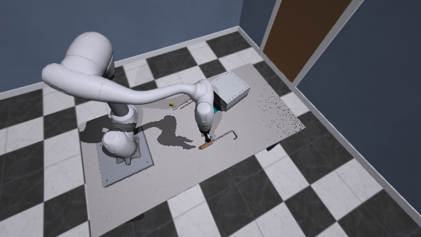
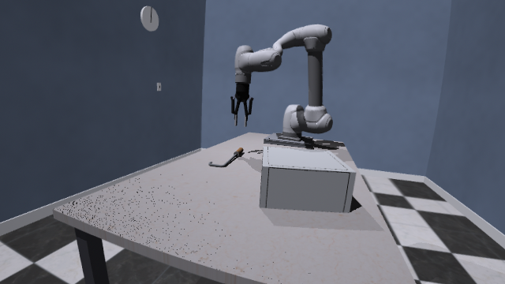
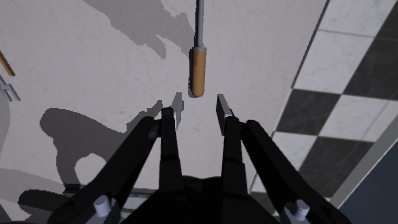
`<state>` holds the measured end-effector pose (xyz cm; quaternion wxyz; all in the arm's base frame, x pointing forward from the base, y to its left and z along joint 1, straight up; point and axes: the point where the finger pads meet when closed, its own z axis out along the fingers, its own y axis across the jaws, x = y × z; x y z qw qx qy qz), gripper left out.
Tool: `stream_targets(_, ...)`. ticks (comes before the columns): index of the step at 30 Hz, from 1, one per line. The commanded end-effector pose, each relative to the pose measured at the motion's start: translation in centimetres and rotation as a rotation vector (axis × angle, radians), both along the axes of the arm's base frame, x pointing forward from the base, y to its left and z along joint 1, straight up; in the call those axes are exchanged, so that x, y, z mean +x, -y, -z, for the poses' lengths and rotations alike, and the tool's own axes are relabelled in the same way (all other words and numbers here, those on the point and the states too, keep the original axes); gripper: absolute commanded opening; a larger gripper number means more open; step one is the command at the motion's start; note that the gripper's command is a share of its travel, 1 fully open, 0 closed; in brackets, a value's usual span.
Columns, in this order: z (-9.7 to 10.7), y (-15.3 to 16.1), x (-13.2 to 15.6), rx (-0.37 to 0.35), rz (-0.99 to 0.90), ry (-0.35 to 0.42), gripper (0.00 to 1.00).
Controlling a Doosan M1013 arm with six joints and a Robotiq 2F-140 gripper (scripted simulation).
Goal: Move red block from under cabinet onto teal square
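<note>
Under the gripper [image 2: 241, 118] one table [image 2: 166, 213] is carrying everything. One white arm [image 1: 138, 92] is reaching out from its base plate [image 1: 108, 178] and pointing its wrist straight down. One grey cabinet [image 2: 305, 177] is sitting well apart from the gripper, with a sliver of one teal square [image 1: 216, 108] showing beside it; the red block is hidden. One hooked tool [image 1: 218, 137] is lying below, its orange handle [image 3: 198, 71] just ahead of the fingertips. The gripper is hanging high, partly spread, holding nothing.
</note>
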<state>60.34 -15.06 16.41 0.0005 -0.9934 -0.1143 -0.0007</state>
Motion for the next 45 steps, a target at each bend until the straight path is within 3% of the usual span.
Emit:
stream_targets(1, -0.1, -0.1, -0.2, 0.003, -0.004, -0.003, 0.34)
stream_targets(26, 0.6, -0.1, -0.2, 0.003, -0.004, -0.003, 0.34)
stream_targets(45, 5.5, -0.1, -0.2, 0.003, -0.004, -0.003, 0.34)
